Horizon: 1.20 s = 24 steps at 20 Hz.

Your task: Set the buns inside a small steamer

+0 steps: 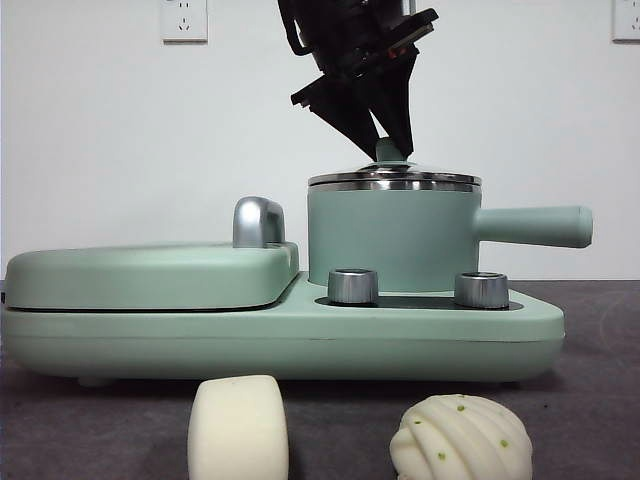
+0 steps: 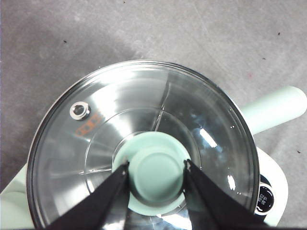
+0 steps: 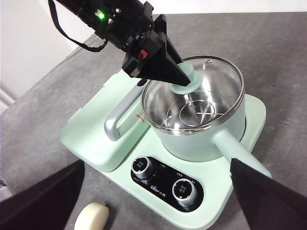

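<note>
The small steamer (image 1: 390, 240) stands on the mint-green appliance base, its handle pointing right. Its glass lid (image 2: 144, 105) sits on the steel rim. My left gripper (image 1: 388, 140) comes down from above and is shut on the lid's green knob (image 2: 157, 172), one jaw on each side; the right wrist view shows it there too (image 3: 184, 79). The smooth cylinder bun (image 1: 238, 428) and the pleated, green-specked bun (image 1: 462, 437) lie on the table in front of the appliance. My right gripper (image 3: 156, 164) is open and empty, high above the appliance's front.
The flat griddle lid (image 1: 150, 275) with its chrome handle (image 1: 258, 222) lies shut to the left of the steamer. Two steel dials (image 1: 352, 285) sit on the base (image 1: 300, 340) in front of the pot. The table is dark grey.
</note>
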Each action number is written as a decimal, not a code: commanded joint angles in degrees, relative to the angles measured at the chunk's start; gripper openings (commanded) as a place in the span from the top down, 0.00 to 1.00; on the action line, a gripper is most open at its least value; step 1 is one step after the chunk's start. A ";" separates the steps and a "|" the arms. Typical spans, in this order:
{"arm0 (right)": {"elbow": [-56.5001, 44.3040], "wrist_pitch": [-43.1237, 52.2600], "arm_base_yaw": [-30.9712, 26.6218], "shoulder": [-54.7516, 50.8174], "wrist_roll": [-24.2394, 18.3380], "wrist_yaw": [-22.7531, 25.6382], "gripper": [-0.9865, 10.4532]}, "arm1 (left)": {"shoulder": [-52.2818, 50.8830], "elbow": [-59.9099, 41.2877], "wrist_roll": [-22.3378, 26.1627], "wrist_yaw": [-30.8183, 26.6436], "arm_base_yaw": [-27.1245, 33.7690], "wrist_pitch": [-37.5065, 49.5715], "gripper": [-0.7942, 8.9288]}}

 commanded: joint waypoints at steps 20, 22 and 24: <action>7.63 -3.93 13.99 10.38 3.65 5.18 0.49 | -6.86 10.51 -0.20 -2.73 6.91 -8.26 0.86; 10.58 -6.08 21.46 15.17 5.03 10.54 0.49 | -8.41 10.51 -0.22 -2.71 9.44 -8.41 0.86; 13.33 -7.58 29.24 20.55 6.99 15.82 0.49 | -9.60 10.51 -0.39 -2.71 12.33 -8.68 0.86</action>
